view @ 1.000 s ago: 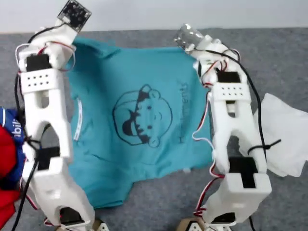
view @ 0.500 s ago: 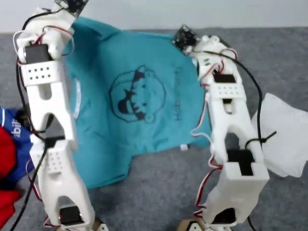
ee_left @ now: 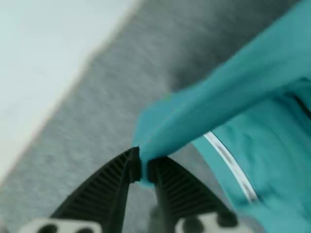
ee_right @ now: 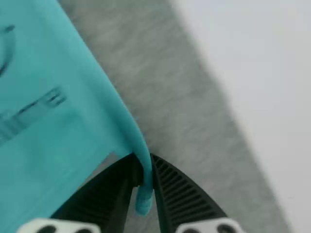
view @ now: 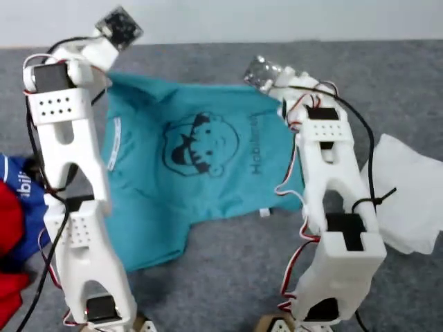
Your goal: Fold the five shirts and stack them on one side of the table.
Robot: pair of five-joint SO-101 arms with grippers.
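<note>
A: Status, near side first?

B: Nearest the arm bases, the grey felt tabletop was bare in between. The teal cotton shirt, cartoon face print up, lay spread between the two white arms. Its near hem and one sleeve rested flat on the felt.

A: Pincers?

B: The left pincer was clenched on the shirt's far edge, on the side with the white neck tape. Cloth ran straight out from between the black ribbed tips. The right pincer was clamped on the opposite far corner, with a teal fold nipped between its tips and hanging just past them. So the shirt sat on the near side of both pincers, and its far edge was held up off the felt.

A: Anything else on the table?

B: A red and blue fabric heap lay outside the left arm. A crumpled white fabric piece lay outside the right arm. Neither touched the teal one. Beyond the felt's far edge was the pale wall.

A: Delta versus half a second before?

B: Both pincers had pulled back toward the bases, the left one more. The far edge came with them and the print shifted slightly nearer. The near hem and sleeve had not moved.
</note>
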